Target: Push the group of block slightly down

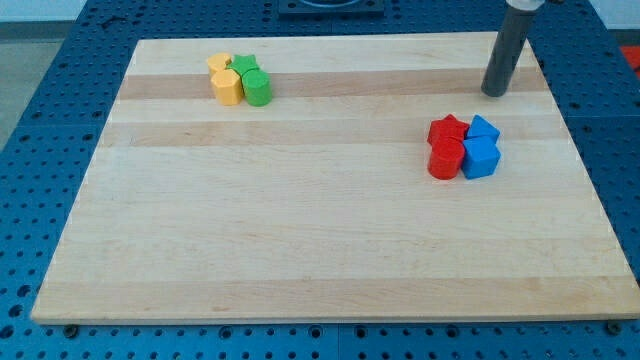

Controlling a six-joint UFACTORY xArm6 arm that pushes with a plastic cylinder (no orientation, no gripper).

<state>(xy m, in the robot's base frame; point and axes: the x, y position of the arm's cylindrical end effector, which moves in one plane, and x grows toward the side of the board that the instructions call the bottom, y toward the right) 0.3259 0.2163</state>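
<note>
My tip (494,92) touches the board near the view's top right. Below it and a little to its left sits a tight group: a red star block (448,130), a red rounded block (445,160), a blue block (483,129) and a blue cube-like block (481,158). The tip stands apart from this group, roughly a block's width above the upper blue block. A second group lies at the view's top left: a small yellow block (219,64), a larger yellow block (227,86), a green star block (245,66) and a green cylinder (258,88).
The wooden board (300,230) lies on a blue perforated table (40,100). The board's top edge runs just above my tip, and its right edge is to the right of the red and blue group.
</note>
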